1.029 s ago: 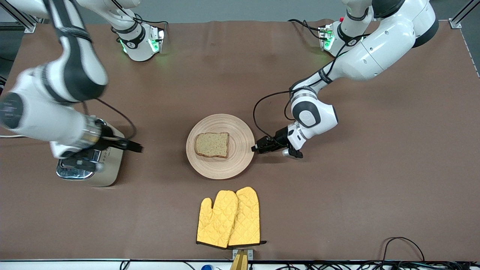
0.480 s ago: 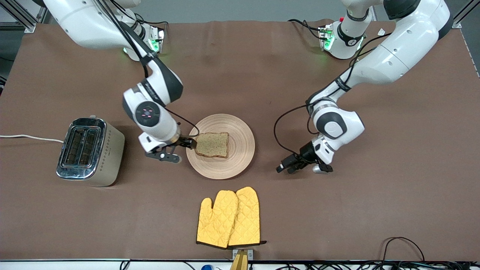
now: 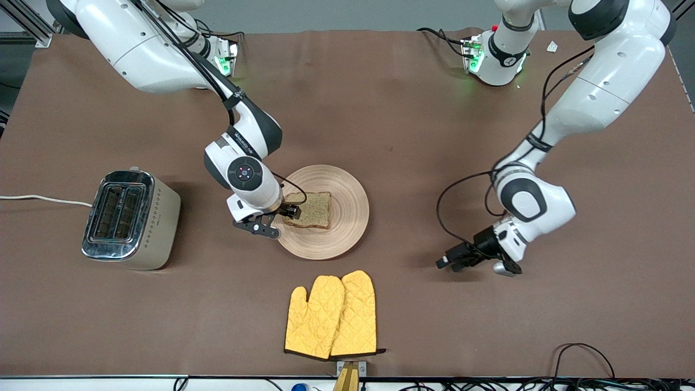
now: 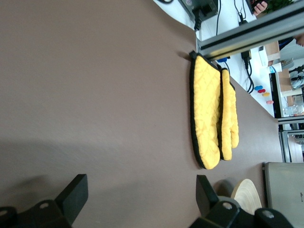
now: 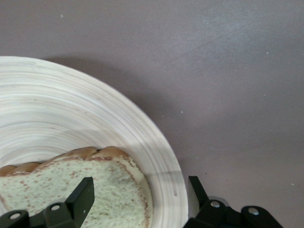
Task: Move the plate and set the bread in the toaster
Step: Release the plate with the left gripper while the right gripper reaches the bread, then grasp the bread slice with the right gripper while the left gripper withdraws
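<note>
The bread (image 3: 310, 209) lies flat on the light-wood plate (image 3: 342, 190) at the table's middle. My right gripper (image 3: 292, 209) is open over the plate's rim on the toaster's side. In the right wrist view one finger (image 5: 81, 195) stands over the bread (image 5: 71, 190) and the other past the plate's rim (image 5: 161, 147), with the gripper (image 5: 140, 192) holding nothing. The toaster (image 3: 130, 218) stands toward the right arm's end of the table, its slots empty. My left gripper (image 3: 444, 264) is open and empty over bare table toward the left arm's end; its wrist view (image 4: 141, 190) shows only tablecloth between the fingers.
A pair of yellow oven mitts (image 3: 332, 315) lies nearer to the front camera than the plate; they also show in the left wrist view (image 4: 211, 114). The toaster's white cord (image 3: 43, 200) runs off the table's edge. Cables lie along the front edge (image 3: 586, 353).
My right arm swung from over the toaster to the plate, and its gripper now straddles the bread's edge. My left gripper drew away from the plate's rim toward the left arm's end.
</note>
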Tool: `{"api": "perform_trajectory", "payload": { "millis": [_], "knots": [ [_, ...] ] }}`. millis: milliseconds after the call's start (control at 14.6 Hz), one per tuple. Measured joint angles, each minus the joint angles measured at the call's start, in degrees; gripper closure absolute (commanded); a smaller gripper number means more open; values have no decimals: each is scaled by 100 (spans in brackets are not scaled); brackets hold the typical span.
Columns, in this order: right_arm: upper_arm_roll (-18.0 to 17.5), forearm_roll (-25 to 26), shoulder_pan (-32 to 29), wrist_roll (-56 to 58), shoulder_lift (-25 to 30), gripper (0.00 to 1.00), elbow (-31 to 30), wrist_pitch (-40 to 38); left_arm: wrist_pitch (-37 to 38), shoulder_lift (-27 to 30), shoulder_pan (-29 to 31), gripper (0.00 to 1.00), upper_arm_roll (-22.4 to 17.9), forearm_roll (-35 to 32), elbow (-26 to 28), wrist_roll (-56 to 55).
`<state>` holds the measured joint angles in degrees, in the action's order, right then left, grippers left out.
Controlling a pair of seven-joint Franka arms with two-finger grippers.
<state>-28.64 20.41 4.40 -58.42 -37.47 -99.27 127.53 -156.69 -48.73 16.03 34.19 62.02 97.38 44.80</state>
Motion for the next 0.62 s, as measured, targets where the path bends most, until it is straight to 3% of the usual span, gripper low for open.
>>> {"api": "perform_trajectory", "payload": {
  "millis": [206,412,618],
  "knots": [
    [-7,0,34,-190,-17,40,83,-10,373,26,357,0,-9,-1721,-328,-1242],
    [-9,11,106,-360,-103,45,86,-7,665,104,599,0,-8,-3326,-582,-2404],
    [-9,63,135,-419,-201,52,97,0,1163,258,673,0,-6,-4474,-876,-3487]
  ]
}}
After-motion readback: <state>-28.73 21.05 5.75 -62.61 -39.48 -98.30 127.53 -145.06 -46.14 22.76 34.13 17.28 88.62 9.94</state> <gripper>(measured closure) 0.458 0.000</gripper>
